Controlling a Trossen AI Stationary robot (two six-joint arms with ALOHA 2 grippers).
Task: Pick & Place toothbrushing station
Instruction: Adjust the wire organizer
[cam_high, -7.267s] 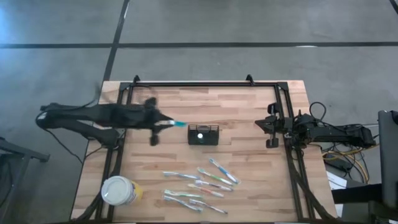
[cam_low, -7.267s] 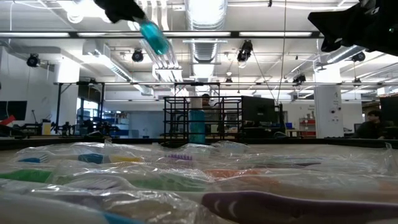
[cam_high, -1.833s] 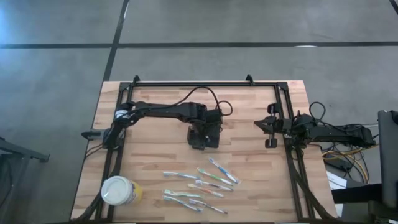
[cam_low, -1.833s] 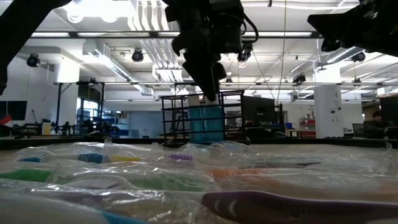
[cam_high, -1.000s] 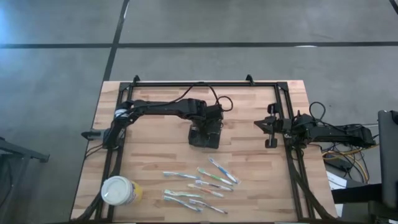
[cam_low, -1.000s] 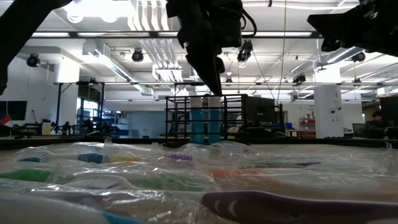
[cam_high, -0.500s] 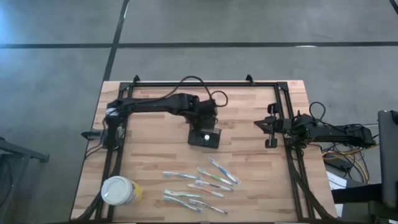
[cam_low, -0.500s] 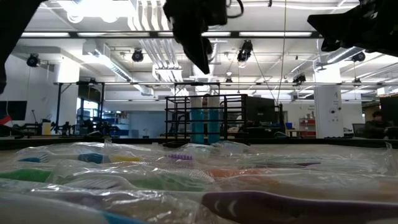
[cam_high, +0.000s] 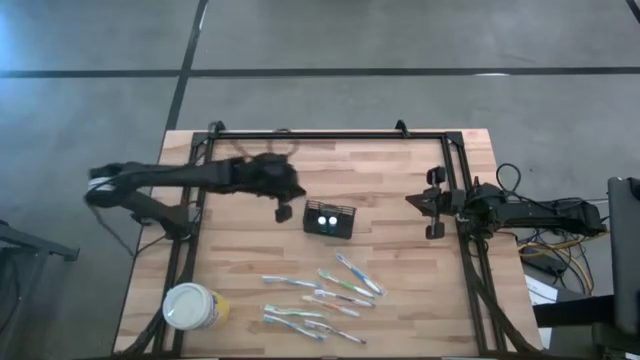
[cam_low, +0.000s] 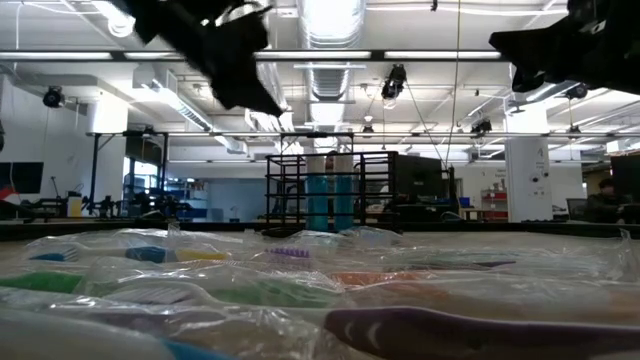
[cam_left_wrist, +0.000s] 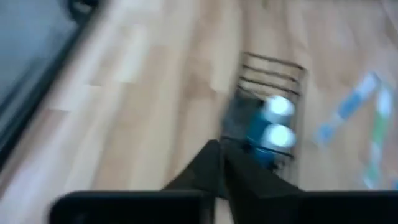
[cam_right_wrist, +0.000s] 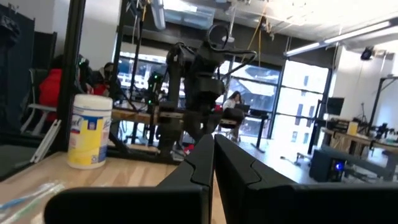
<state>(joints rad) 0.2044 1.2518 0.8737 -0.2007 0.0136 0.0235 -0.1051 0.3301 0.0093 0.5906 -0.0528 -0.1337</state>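
The toothbrushing station, a small black mesh caddy (cam_high: 330, 218), stands on its base on the wooden table near the middle, with two blue bottles (cam_left_wrist: 273, 121) upright in it. It also shows in the low view (cam_low: 325, 190). My left gripper (cam_high: 283, 210) hovers just left of the caddy, shut and empty; the left wrist view shows its fingers (cam_left_wrist: 221, 165) closed, looking down at the caddy (cam_left_wrist: 270, 93). My right gripper (cam_high: 415, 200) waits shut at the table's right edge.
Several wrapped toothbrushes (cam_high: 320, 295) lie on the table's near half, filling the foreground of the low view (cam_low: 300, 290). A round white tub with a yellow label (cam_high: 190, 307) stands at the near left corner. A black frame (cam_high: 330, 135) runs along the table's edges.
My left gripper has risen from just above the caddy and gone toward the table's left edge, now standing left of it. The caddy has stayed where it was, but now holds two blue bottles instead of one.
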